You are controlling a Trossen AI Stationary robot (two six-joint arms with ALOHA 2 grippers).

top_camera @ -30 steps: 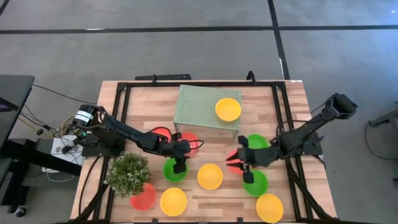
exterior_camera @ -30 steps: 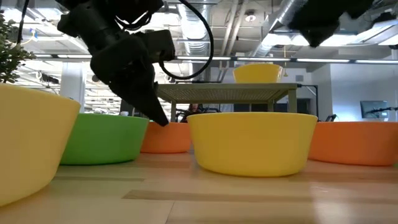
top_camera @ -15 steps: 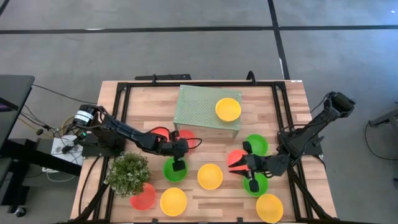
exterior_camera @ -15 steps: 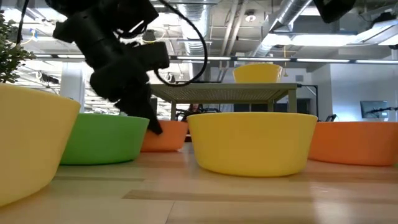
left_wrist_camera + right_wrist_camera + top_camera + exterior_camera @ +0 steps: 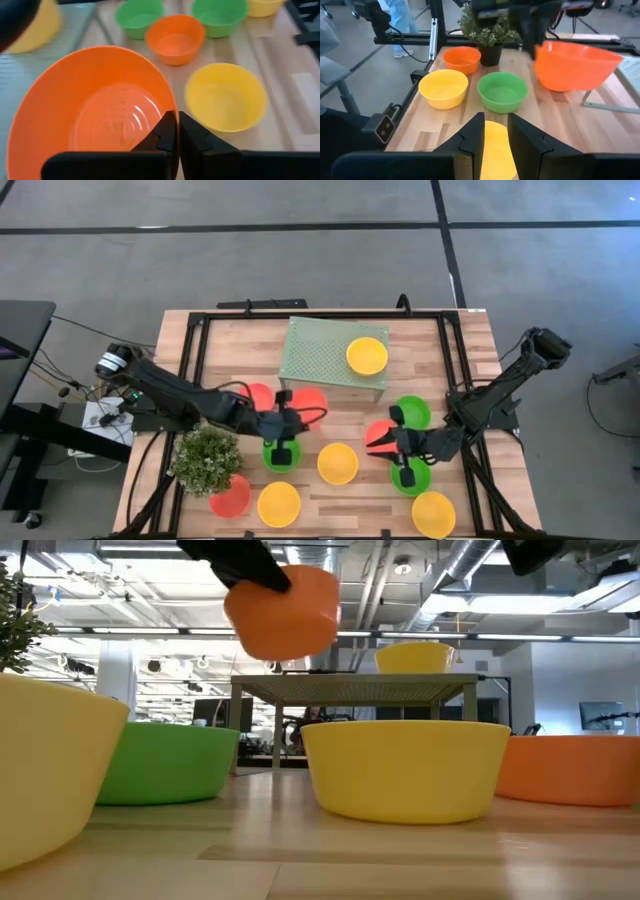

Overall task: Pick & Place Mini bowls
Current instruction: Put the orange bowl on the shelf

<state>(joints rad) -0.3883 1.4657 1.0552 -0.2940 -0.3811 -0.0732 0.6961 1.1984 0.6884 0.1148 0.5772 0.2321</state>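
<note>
— Starting at the front edge of the worktop point(image 5: 240, 345), how much is done?

— Very little, I judge. Closest lie a red front bowl point(image 5: 230, 496) beside the plant point(image 5: 205, 458) and two yellow front bowls point(image 5: 279, 503), all loose on the wood.

— And the next row?

— A green bowl point(image 5: 280, 458), a middle yellow bowl point(image 5: 338, 463) and a second green bowl point(image 5: 412, 478) are also loose there. The right tool point(image 5: 404, 452) hangs over that second green one. Its fingers are apart, and I see nothing clamped between them.

— Behind those?

— A red bowl point(image 5: 379, 434) sits just beside the right tool, and a third green bowl point(image 5: 413, 411) is a little further back. Another red one point(image 5: 257, 396) sits over on the left. None of them has been lifted.

— So what is actually in hand?

— The orange bowl point(image 5: 283, 612). The left tool point(image 5: 172, 131) has its fingers together on the rim, pinching the wall. The bowl hangs tilted, well clear of the worktop and just in front of the rack point(image 5: 320, 350). It is at about the height of the rack's top.

— And the rack itself?

— It stands at the far side and carries one rack bowl point(image 5: 367, 356), a yellow one, on its right half. The rest of the top is bare.

— Your reading, then?

— If the rack is the goal, one bowl is placed and a second is on its way. About nine wait on the wood, so most of the job is ahead.
</note>
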